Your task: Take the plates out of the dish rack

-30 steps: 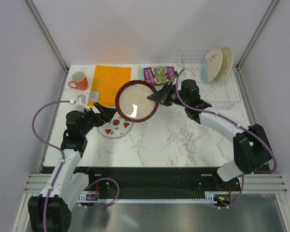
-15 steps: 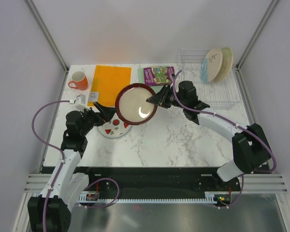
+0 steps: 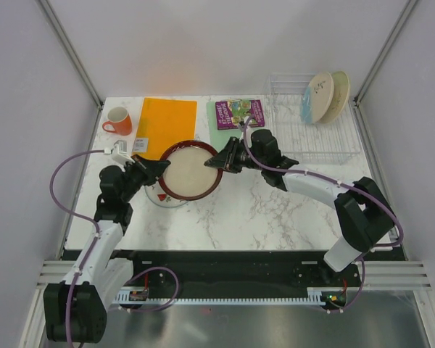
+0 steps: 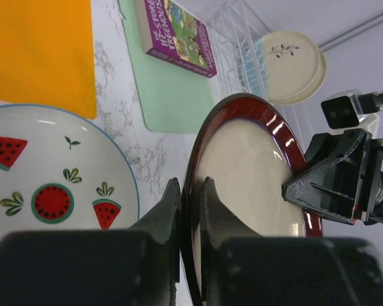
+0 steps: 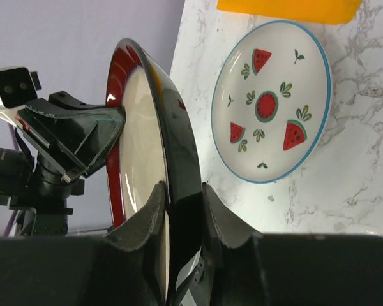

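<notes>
The maroon-rimmed cream plate (image 3: 188,172) hangs tilted above the table, held on two sides. My left gripper (image 3: 162,167) is shut on its left rim (image 4: 190,183). At the right rim my right gripper (image 3: 216,161) is shut too, its jaws pinching the dark edge (image 5: 182,186). Under it, flat on the marble, lies the white plate with watermelon motifs (image 3: 162,196) (image 4: 51,185) (image 5: 271,102), partly covered in the top view. The dish rack (image 3: 312,138) (image 4: 233,25) at the back right holds the leaf-sprig plate (image 3: 320,96) (image 4: 286,60) and a beige plate (image 3: 340,93) upright.
An orange mug (image 3: 117,121) stands at the back left beside an orange mat (image 3: 167,123). A purple book (image 3: 238,114) lies on a green mat (image 3: 219,136) left of the rack. The booth's walls and frame posts close in the table.
The maroon-rimmed plate has moved left and down over the watermelon plate, carried by the right arm. My left gripper, open before, has closed on the plate's left rim.
</notes>
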`<action>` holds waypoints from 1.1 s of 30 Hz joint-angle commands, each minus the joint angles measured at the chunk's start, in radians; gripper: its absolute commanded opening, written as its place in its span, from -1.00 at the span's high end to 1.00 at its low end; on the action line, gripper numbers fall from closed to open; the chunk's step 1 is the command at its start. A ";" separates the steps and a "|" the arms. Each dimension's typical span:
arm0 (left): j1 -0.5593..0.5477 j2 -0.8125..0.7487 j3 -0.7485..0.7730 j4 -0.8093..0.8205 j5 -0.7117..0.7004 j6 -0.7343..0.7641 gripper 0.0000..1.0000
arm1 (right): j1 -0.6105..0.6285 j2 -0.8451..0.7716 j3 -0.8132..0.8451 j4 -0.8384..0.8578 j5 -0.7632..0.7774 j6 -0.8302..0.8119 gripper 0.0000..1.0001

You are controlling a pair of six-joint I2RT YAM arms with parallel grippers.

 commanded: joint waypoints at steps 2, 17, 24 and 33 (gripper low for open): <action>-0.017 -0.024 0.040 -0.062 0.002 0.052 0.95 | 0.006 -0.036 0.081 0.143 -0.004 -0.008 1.00; -0.014 0.091 0.183 -0.325 -0.310 0.195 0.95 | -0.132 -0.115 0.104 -0.206 0.146 -0.235 -0.36; -0.011 0.178 0.182 -0.234 -0.330 0.175 0.95 | -0.195 -0.152 0.049 -0.226 0.117 -0.262 -0.39; -0.003 0.171 0.108 -0.135 -0.409 0.176 0.95 | -0.226 -0.154 0.009 -0.232 0.079 -0.278 -0.39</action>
